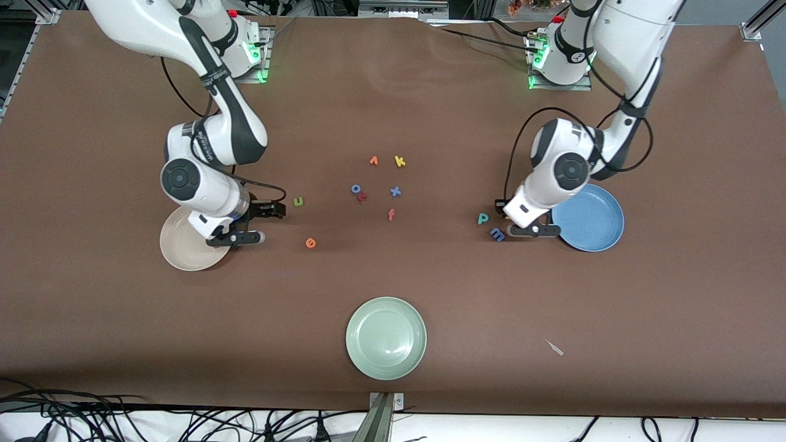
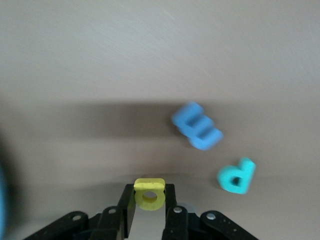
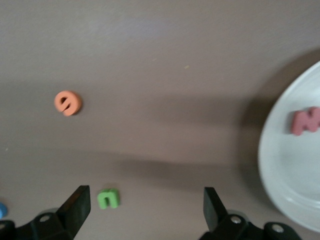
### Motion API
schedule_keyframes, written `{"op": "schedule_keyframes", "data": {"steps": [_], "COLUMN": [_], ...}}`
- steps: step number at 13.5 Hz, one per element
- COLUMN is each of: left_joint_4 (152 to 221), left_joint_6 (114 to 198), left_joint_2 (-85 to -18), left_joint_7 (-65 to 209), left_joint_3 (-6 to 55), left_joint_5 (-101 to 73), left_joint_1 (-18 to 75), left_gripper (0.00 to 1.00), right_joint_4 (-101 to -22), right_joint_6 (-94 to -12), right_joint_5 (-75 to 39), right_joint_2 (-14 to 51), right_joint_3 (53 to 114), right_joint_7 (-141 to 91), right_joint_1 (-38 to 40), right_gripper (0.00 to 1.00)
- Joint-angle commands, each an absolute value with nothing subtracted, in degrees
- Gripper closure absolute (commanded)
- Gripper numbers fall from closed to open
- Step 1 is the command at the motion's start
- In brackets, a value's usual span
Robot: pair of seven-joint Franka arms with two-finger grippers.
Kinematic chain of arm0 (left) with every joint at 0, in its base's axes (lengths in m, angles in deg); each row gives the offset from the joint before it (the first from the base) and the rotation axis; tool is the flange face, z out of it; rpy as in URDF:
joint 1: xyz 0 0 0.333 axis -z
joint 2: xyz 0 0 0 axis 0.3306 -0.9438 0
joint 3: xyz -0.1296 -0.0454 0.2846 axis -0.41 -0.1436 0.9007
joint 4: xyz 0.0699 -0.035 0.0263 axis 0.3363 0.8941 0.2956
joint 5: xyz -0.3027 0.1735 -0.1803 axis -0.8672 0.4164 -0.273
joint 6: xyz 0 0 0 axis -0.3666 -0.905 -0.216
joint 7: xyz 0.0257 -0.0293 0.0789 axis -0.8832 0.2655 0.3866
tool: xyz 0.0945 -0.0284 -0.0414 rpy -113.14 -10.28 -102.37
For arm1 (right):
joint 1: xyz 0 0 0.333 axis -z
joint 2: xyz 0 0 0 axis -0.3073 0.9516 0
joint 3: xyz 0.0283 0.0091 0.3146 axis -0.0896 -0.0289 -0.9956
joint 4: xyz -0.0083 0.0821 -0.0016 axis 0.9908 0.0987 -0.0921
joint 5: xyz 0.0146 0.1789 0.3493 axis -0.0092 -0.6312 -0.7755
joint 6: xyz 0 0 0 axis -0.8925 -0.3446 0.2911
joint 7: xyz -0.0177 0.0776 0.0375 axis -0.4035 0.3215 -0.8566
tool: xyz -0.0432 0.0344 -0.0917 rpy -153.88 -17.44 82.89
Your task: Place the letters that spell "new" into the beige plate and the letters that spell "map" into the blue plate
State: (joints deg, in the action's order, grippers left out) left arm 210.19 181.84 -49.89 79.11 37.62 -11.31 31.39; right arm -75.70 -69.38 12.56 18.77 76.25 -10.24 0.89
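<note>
My left gripper (image 2: 149, 200) is shut on the yellow a (image 2: 149, 193), low over the table beside the blue plate (image 1: 589, 220). The blue m (image 2: 197, 126) and teal p (image 2: 236, 175) lie close by on the table, the m (image 1: 497, 234) nearer the front camera than the p (image 1: 483, 218). My right gripper (image 3: 145, 205) stands open at the edge of the beige plate (image 1: 184, 252). The salmon-red w (image 3: 305, 121) lies in that plate (image 3: 285, 170). The green n (image 3: 108, 198) lies on the table near one fingertip. The orange e (image 3: 67, 103) is farther off.
A pale green plate (image 1: 386, 337) sits near the table's front edge. In the middle lie an orange v shape (image 1: 373, 161), a yellow k (image 1: 400, 161), a blue o (image 1: 355, 189), a blue x (image 1: 395, 191) and a red f (image 1: 391, 214).
</note>
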Motion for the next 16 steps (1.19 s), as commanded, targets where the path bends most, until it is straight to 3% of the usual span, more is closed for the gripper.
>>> {"op": "schedule_keyframes", "data": {"steps": [1,5,6,8,10,13,16], "left_joint_4": [212.38,215.37,215.55,215.55,215.38,214.32,209.50], "left_joint_6": [175.80,175.79,175.79,175.96,176.32,177.72,179.65], "left_joint_2": [-42.29,-40.69,-40.86,-41.21,-41.39,-42.00,-45.24], "left_joint_7": [67.64,52.84,52.56,52.56,52.56,53.60,59.38], "left_joint_3": [37.18,37.26,37.26,37.26,37.26,36.74,36.30], "left_joint_5": [-11.43,-11.52,-11.52,-11.52,-11.52,-12.21,-12.39], "left_joint_1": [22.06,12.64,11.93,11.84,11.92,14.19,22.44], "left_gripper": [0.84,0.81,0.74,0.48,0.37,0.35,0.35], "right_joint_4": [-82.60,-91.22,-91.32,-91.15,-90.97,-90.79,-90.79], "right_joint_6": [-74.89,-88.70,-88.98,-89.33,-90.38,-90.39,-90.30], "right_joint_5": [12.92,12.92,13.00,13.09,13.53,13.97,13.97], "right_joint_2": [15.08,14.81,15.24,16.65,17.79,18.50,18.68], "right_joint_3": [76.09,76.09,76.00,76.09,76.17,76.17,76.26], "right_joint_7": [-8.02,-8.10,-8.54,-8.81,-8.89,-8.90,-8.81], "right_joint_1": [-1.25,-4.94,-5.04,-7.05,-7.33,-7.33,-7.33], "right_gripper": [0.00,0.00,0.00,0.00,0.01,0.14,0.44]}}
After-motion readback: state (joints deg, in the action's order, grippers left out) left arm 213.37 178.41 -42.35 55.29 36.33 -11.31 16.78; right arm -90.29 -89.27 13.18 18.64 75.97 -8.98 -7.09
